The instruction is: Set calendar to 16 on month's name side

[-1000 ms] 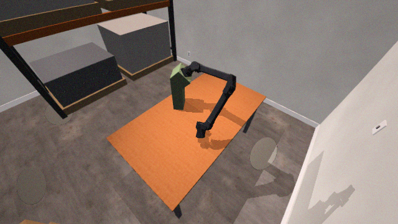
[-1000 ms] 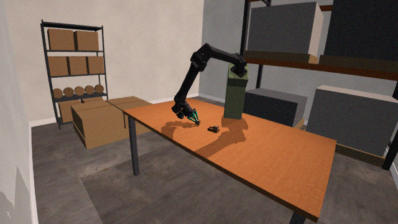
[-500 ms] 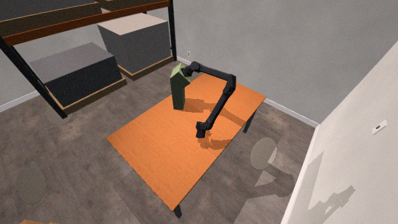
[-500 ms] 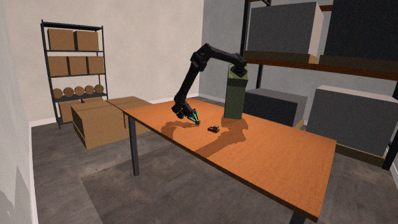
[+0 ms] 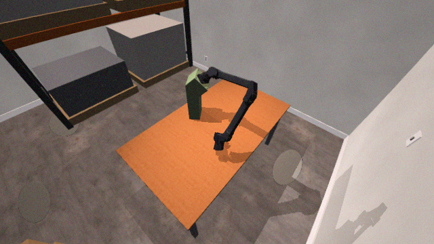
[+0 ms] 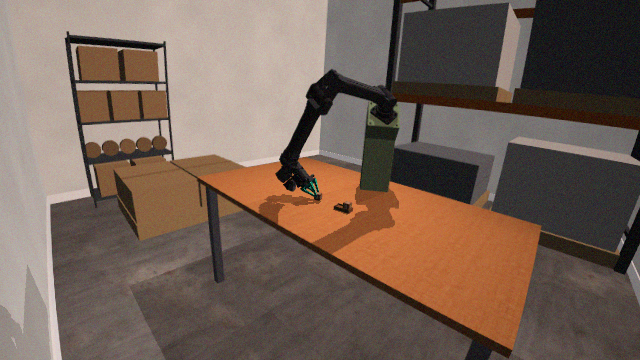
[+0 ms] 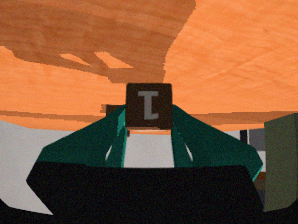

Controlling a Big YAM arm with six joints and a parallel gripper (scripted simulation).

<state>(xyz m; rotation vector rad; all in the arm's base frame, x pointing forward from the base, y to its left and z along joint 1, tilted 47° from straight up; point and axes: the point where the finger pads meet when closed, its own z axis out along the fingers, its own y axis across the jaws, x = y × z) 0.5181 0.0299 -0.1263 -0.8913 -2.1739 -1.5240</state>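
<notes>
- One cube (image 6: 318,197) (image 7: 149,106) is clamped between the fingertips of the claw (image 6: 317,196) (image 7: 148,111), at or just above the table (image 5: 176,149) (image 6: 440,250) (image 7: 240,65); contact underneath cannot be confirmed.
- Governing relation: in the exterior view, the tray (image 6: 341,210) lies right of the claw and slightly toward the camera, near but apart from the held cube.
- The tray rests on the table with a second cube (image 6: 347,204) at its right-hand part. The left-hand part appears to be the probable receiving place.
- Wrist view: the held cube's visible face carries a 1, its foot bar toward the top of the view. Verify orientation relative to the month side before insertion; that side is not legible here.
- The second cube's digit is too small to read.
- Recommended move: raise the held cube above the tray rim, carry it across, align it with its neighbour, lower it flat, then release.
- Caution: an off-line descent could strike the second cube or tip the tray.
</notes>
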